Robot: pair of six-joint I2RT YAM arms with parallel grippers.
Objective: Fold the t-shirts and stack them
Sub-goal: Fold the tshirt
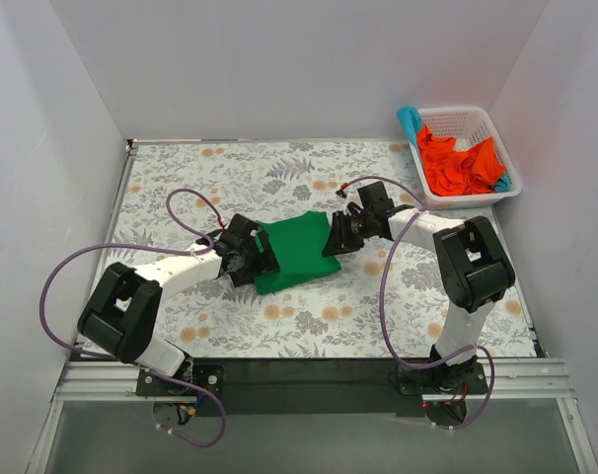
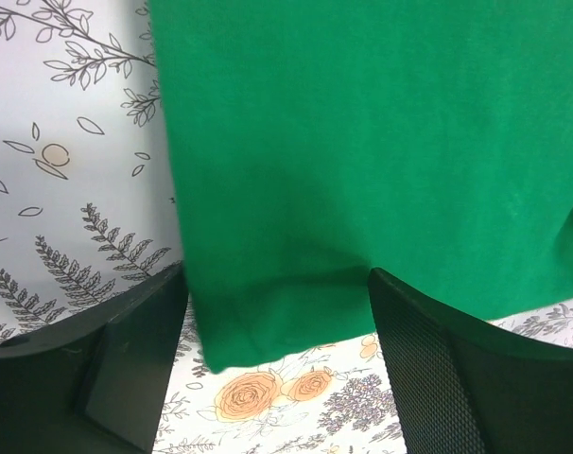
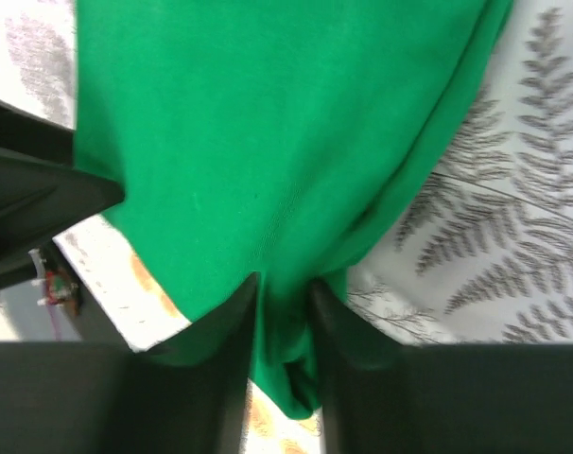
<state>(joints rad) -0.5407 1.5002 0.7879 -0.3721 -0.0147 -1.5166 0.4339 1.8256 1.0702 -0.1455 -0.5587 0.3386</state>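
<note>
The bright green t-shirt (image 1: 297, 253) lies in a folded block in the middle of the flowered table. My left gripper (image 1: 258, 261) is at its left edge. In the left wrist view the gripper (image 2: 277, 326) is open, with the jaws wide apart on either side of the shirt's (image 2: 362, 142) lower corner, not touching it. My right gripper (image 1: 338, 235) is at the shirt's right edge. In the right wrist view the gripper (image 3: 285, 303) is shut on a pinched fold of the green cloth (image 3: 268, 123). More orange-red shirts (image 1: 457, 163) and a teal-blue one (image 1: 410, 120) lie in the basket.
The white lattice basket (image 1: 474, 200) stands at the back right corner of the table. The flowered tablecloth (image 1: 279, 178) lies between white walls on the left, back and right. Purple cables loop beside both arms.
</note>
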